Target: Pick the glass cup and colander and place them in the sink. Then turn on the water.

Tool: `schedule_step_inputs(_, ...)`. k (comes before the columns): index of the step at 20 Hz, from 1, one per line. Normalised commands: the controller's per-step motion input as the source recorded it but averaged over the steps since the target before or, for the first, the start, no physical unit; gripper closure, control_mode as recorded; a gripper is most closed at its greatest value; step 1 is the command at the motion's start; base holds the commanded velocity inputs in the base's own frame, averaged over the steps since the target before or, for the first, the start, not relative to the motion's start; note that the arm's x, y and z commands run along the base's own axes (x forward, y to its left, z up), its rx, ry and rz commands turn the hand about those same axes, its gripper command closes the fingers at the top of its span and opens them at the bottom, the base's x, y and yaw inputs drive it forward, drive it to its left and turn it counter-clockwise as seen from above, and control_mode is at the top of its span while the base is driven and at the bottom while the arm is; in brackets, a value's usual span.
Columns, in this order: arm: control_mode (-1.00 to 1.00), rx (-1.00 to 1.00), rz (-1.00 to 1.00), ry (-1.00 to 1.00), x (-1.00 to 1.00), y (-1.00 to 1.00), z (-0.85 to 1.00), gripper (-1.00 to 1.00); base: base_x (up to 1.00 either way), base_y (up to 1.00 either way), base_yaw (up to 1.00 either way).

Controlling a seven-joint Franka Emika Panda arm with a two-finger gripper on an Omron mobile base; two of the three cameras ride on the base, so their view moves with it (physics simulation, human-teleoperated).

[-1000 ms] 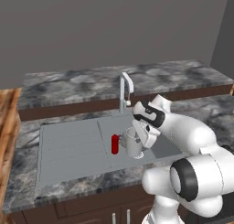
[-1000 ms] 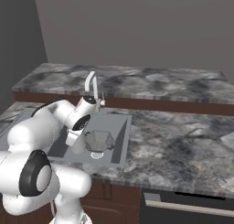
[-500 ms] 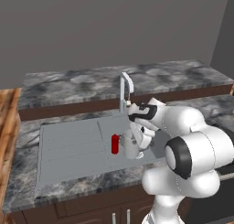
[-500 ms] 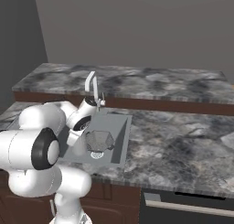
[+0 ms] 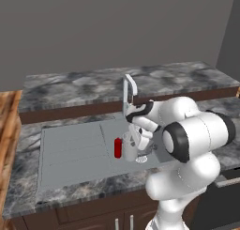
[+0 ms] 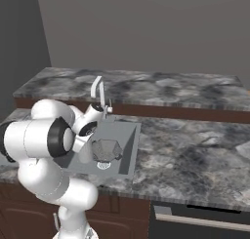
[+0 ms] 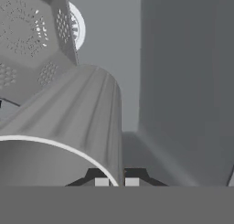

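Grey metal marks the colander [image 6: 106, 149], which lies in the basin of the sink [image 6: 128, 150] beyond the tool [image 5: 133, 142], beside the round drain [image 7: 77, 26]. The glass cup [image 5: 129, 148] stands just in front of the tool, down in the basin; in the hand view its ribbed wall and pale rim sit against the finger tips at the frame's lower edge. Whether the tool is clenched on the cup or released from it cannot be told: the fingers are mostly hidden behind the cup's wall. A small red cylinder [image 5: 118, 148] stands just beside the cup, on its far side from the arm. The faucet [image 5: 129, 88] rises above and behind the tool, and no stream falls from its spout.

Step in hand, as judged: setting the glass cup into the sink, the colander being already placed. The task appears well advanced, with only the water left.

The next move calls for letting go of the cup if it is held, lifting straight out so the cup is not tipped against the colander, then reaching up to the faucet's handle on the marbled desk [image 6: 195, 145].
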Motion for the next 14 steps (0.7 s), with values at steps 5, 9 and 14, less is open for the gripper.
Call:
schedule_step_inputs(5, -1.0, 0.0, 0.0, 0.04, 0.22, 0.0, -0.27, 1.0, 0.0, 0.0, 0.0)
schedule_step_inputs(9, -1.0, 0.0, 0.0, 0.02, 0.23, 0.0, -0.22, 1.0, 0.0, 0.0, 0.0)
schedule_step_inputs(14, -1.0, 0.02, 0.0, 0.01, 0.13, 0.0, -0.22, 1.0, 0.0, 0.0, 0.0)
